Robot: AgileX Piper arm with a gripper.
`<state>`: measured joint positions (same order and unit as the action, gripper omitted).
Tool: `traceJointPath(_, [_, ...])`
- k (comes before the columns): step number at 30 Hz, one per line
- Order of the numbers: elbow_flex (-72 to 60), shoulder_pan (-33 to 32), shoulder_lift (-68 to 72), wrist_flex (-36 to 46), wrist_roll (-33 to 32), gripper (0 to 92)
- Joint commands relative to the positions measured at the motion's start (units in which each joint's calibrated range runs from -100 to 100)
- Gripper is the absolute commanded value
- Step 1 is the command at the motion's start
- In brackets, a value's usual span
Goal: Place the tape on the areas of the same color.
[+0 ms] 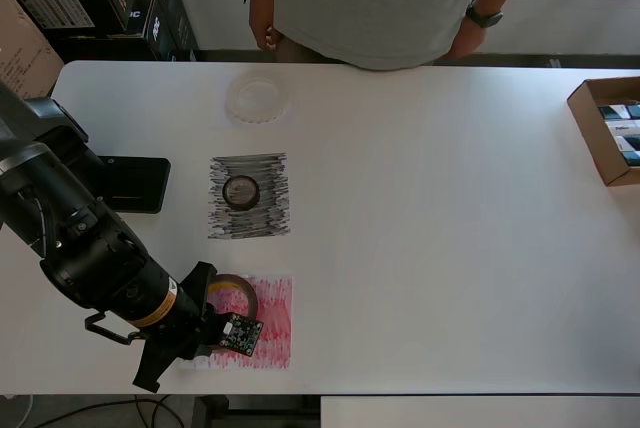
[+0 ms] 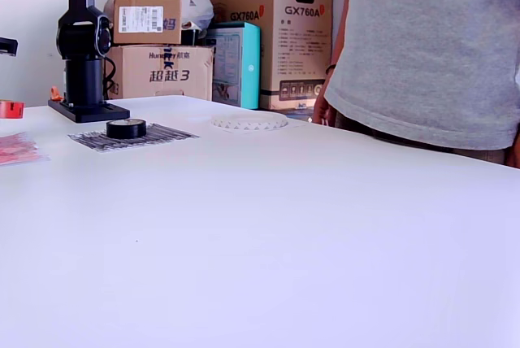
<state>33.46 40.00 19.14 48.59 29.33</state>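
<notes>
A dark red tape ring [image 1: 237,289] with a yellowish core hangs over the left end of the scribbled red area [image 1: 268,320]. My gripper [image 1: 217,307] is shut on it. In the exterior view the red tape [image 2: 10,109] shows at the far left edge, raised above the red area [image 2: 16,150], and the gripper is out of frame. The small black tape [image 1: 241,191] [image 2: 126,128] lies in the middle of the scribbled black area [image 1: 250,218] [image 2: 154,136]. The wide white ring [image 1: 258,100] [image 2: 249,121] lies flat near the far table edge. I cannot make out a white area against the tabletop.
A person [image 1: 375,3] stands at the table's far edge with hands near it. The arm's black base [image 1: 128,184] [image 2: 85,108] sits left of the black area in the overhead view. An open cardboard box [image 1: 610,128] rests at the overhead view's right edge.
</notes>
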Motion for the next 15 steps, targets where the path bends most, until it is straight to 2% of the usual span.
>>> traceJointPath(1, [-2.06, 0.24, 2.19, 0.67, 0.05, 0.0])
traceJointPath(8, [-8.15, 0.32, 8.65, 0.67, -0.11, 0.0])
traceJointPath(15, [-8.7, 0.4, 9.77, 0.67, 0.05, 0.0])
